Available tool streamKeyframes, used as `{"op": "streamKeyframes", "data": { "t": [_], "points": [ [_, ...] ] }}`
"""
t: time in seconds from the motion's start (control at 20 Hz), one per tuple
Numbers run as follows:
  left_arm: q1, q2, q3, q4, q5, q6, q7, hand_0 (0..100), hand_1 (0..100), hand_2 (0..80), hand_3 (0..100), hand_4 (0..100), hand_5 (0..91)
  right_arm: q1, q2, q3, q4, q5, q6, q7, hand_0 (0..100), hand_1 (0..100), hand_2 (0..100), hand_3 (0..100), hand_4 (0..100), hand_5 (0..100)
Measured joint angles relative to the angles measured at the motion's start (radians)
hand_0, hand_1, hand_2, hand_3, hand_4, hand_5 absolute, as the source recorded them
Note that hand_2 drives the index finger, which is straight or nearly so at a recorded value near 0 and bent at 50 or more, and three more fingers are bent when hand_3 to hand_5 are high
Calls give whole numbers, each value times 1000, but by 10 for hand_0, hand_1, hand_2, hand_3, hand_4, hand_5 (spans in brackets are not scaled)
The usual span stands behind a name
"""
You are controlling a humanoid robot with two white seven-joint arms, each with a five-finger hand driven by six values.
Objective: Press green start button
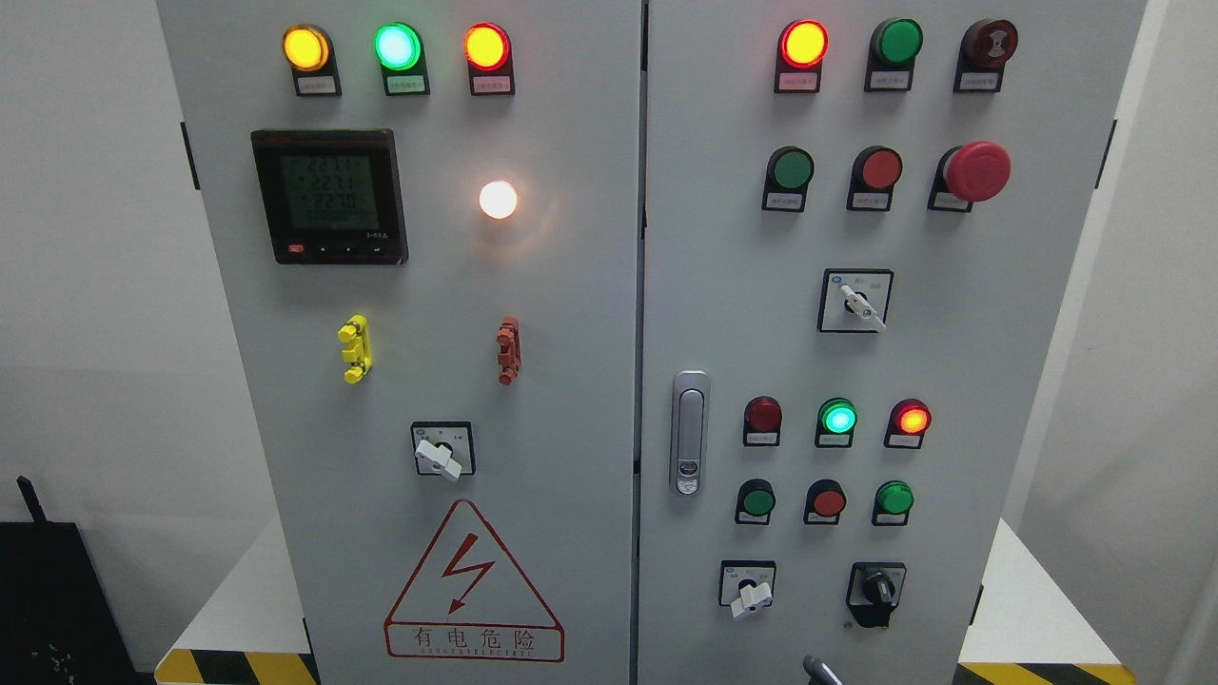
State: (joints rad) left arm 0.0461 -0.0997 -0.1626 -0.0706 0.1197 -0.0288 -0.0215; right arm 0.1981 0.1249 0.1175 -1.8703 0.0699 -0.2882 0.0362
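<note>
Cabinet (609, 314) with two grey doors fills the view. Its right door (1009, 381) has green buttons (757, 499); two sit low down. Just a bit of the right hand (820, 671) peeks in at the door's bottom edge, below them, not touching. I cannot tell how open it is.

Only a grey tip of the right hand (820, 672) showing, cut off by the bottom edge. Up and left of the hand, label plates (317, 85) under the lamps too small to read; meter (329, 196) digits blurred. Far left of the hand, black object (48, 599) cropped at the corner, unidentifiable. Cabinet (571, 314) top and base cut off.
</note>
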Motion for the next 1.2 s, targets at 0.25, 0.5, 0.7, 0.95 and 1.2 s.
{"op": "streamKeyframes", "data": {
  "t": [0.25, 0.5, 0.7, 0.95, 1.2],
  "points": [
    [0, 0, 0, 0, 0, 0, 0, 120, 556, 0, 0, 0, 0, -36, 0, -20, 4, 72, -7, -18, 35, 268, 0, 267, 224, 16],
    [0, 0, 0, 0, 0, 0, 0, 120, 556, 0, 0, 0, 0, -72, 0, -49, 15, 200, -58, -35, 90, 297, 0, 394, 329, 149],
    [0, 0, 0, 0, 0, 0, 0, 120, 556, 0, 0, 0, 0, -99, 0, -70, 23, 327, -91, -50, 268, 310, 0, 509, 462, 299],
    [0, 0, 0, 0, 0, 0, 0, 120, 556, 0, 0, 0, 0, -129, 1, -102, 29, 506, -118, -82, 366, 316, 0, 539, 500, 366],
    [0, 0, 0, 0, 0, 0, 0, 120, 556, 0, 0, 0, 0, -165, 1, -135, 32, 652, -133, -99, 426, 319, 0, 543, 518, 410]
  ]
}}
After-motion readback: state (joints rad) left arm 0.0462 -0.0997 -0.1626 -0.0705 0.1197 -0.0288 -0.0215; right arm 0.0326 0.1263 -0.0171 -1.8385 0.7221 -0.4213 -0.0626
